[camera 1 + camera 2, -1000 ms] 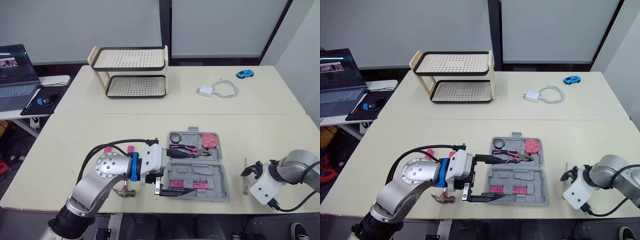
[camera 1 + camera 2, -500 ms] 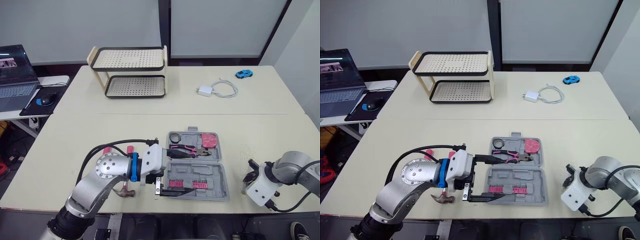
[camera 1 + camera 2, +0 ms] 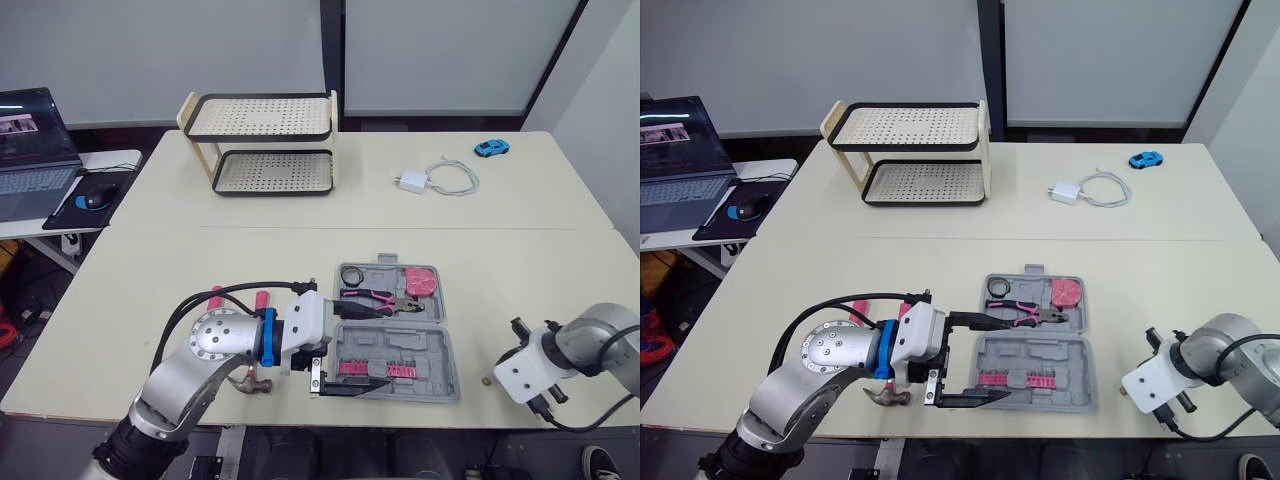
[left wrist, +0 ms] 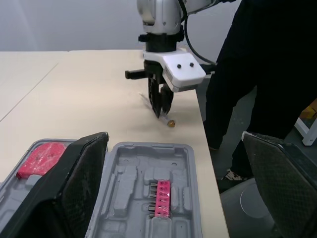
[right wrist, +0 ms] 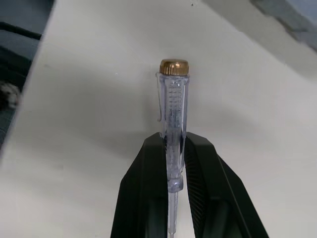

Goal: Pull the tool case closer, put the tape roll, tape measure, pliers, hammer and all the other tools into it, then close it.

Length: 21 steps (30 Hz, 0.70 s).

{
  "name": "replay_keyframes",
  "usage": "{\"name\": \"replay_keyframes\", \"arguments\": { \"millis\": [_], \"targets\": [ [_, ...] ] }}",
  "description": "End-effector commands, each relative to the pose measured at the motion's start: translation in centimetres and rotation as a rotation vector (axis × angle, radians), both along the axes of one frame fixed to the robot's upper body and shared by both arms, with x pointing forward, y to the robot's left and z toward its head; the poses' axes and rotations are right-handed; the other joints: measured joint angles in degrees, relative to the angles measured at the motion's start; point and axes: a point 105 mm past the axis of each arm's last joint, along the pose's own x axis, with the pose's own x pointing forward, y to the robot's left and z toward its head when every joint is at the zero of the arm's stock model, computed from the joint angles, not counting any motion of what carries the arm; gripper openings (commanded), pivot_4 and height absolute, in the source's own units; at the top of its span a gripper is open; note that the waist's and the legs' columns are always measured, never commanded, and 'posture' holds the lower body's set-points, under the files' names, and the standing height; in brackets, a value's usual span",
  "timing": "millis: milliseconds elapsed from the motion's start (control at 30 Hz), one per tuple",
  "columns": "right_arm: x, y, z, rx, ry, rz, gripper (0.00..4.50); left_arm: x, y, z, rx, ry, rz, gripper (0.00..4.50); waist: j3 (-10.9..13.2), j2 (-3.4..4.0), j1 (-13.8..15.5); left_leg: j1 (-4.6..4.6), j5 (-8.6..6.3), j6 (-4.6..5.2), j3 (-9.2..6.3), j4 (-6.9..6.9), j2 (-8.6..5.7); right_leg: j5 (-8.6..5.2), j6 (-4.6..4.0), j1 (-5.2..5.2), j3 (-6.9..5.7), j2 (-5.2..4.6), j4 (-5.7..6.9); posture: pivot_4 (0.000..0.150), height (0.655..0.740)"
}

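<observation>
— Right jaws?
— Clamped on the clear tester screwdriver [image 5: 172, 99], brass cap outward, near the surface's [image 3: 200, 260] front edge, right of the tool case [image 3: 430, 365].
— Left jaws?
— Spread wide at the case's left end, gripping nothing. Case lies open: pliers [image 3: 375, 297], tape measure [image 3: 420, 282] and tape roll [image 3: 350, 275] inside. Hammer [image 3: 250, 385] lies outside, under the left arm.

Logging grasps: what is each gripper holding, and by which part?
The right gripper pinches the clear screwdriver at the shaft end of its handle. The left gripper is open, holding nothing.
</observation>
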Motion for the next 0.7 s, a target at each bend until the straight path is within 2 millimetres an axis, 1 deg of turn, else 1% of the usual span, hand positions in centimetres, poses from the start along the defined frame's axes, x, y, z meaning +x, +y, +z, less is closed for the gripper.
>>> {"name": "replay_keyframes", "arguments": {
  "millis": [33, 100, 167, 233, 300, 467, 567, 700],
  "targets": [
    [0.0, 0.4, 1.6, 0.122, 0.018, -0.273, 0.22, -0.1, -0.4, 0.9, -0.042, -0.04, 0.004, 4.5, 0.0, 0.0, 0.05, 0.0, 0.0, 0.0, -0.01, 0.0, 0.0, 0.0, 0.0, 0.0, 0.0, 0.0, 0.01, 0.15, 0.74],
    [0.0, 0.4, 1.6, 0.19, 0.033, -0.426, 0.22, -0.1, -0.4, 0.9, -0.043, -0.037, 0.008, 4.5, -0.01, 0.01, 0.07, 0.01, 0.0, 0.01, -0.03, 0.0, 0.01, 0.0, 0.0, 0.0, -0.01, 0.01, 0.03, 0.15, 0.74],
    [0.0, 0.6, 1.7, 0.242, 0.046, -0.538, 0.22, -0.1, -0.4, 0.9, -0.044, -0.035, 0.009, 4.5, 0.0, 0.0, 0.12, 0.01, -0.01, 0.01, -0.03, 0.0, 0.01, 0.0, 0.0, 0.01, -0.03, 0.01, 0.03, 0.15, 0.74],
    [0.8, 0.7, 2.3, 0.313, 0.019, -0.67, 0.22, -0.1, -0.3, 0.8, -0.042, -0.033, 0.01, 4.5, 0.0, 0.0, 0.11, 0.0, -0.01, 0.02, -0.01, 0.0, -0.01, 0.0, 0.0, 0.0, -0.01, 0.0, 0.02, 0.15, 0.74],
    [1.0, 0.7, 2.5, 0.359, 0.008, -0.769, 0.22, 0.0, -0.2, 0.7, -0.037, -0.031, 0.009, 4.5, 0.0, 0.01, 0.2, -0.01, -0.01, 0.01, -0.01, 0.02, -0.02, 0.0, 0.0, -0.01, 0.0, -0.01, 0.02, 0.15, 0.74],
    [1.5, 0.7, 2.7, 0.416, -0.044, -0.937, 0.22, 0.2, -0.2, 0.6, -0.03, -0.034, 0.005, 4.5, 0.0, 0.0, 0.55, -0.03, -0.01, 0.01, -0.03, 0.01, -0.02, 0.0, 0.0, -0.02, -0.02, -0.01, 0.0, 0.15, 0.74],
    [1.1, 1.2, 2.5, 0.457, -0.023, -1.015, 0.22, 0.2, -0.3, 0.6, -0.029, -0.037, 0.003, 4.5, 0.0, 0.0, 0.87, -0.04, -0.01, 0.01, -0.02, 0.01, -0.02, 0.0, 0.0, -0.04, -0.01, -0.02, 0.01, 0.15, 0.74],
    [1.3, 1.0, 1.9, 0.482, -0.053, -1.099, 0.22, 0.1, -0.5, 0.7, -0.031, -0.039, -0.008, 4.5, 0.0, 0.0, 1.13, -0.06, -0.01, 0.01, -0.02, 0.01, -0.02, 0.0, 0.0, -0.05, -0.01, -0.02, 0.01, 0.15, 0.74]
  ]
}}
